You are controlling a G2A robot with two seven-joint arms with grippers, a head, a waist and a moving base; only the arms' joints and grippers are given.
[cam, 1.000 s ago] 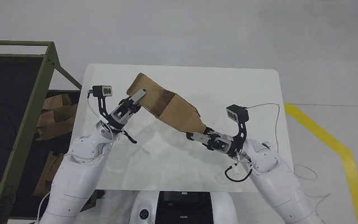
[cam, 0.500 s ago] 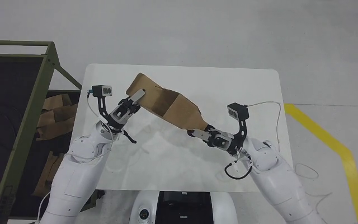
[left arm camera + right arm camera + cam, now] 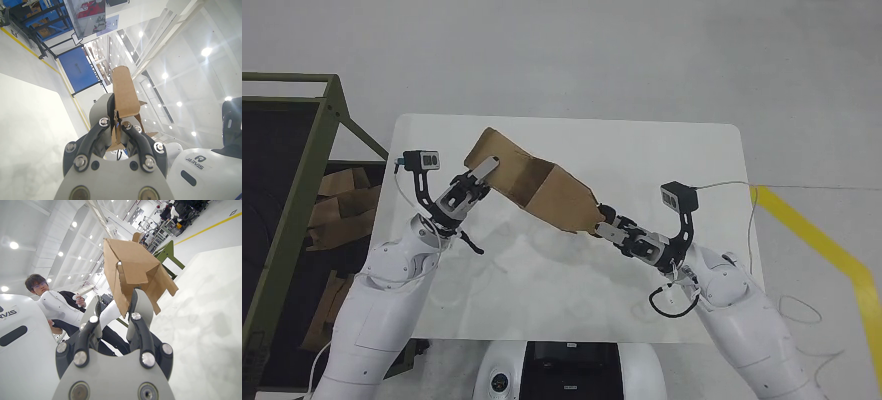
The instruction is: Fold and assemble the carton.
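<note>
A: Status of the carton (image 3: 537,190)?
B: Held up over the table (image 3: 672,160), opened into a rough sleeve. Its 9 o'clock end is clamped by the left gripper (image 3: 480,183). At the 4 o'clock corner the right gripper (image 3: 604,222) is released, jaws spread around a flap edge.
A: Remaining?
B: Most, judged: squaring up, end flaps still to be folded.

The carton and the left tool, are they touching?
Touching. The left wrist view shows the left tool clamped on the carton, a finger on each side.
</note>
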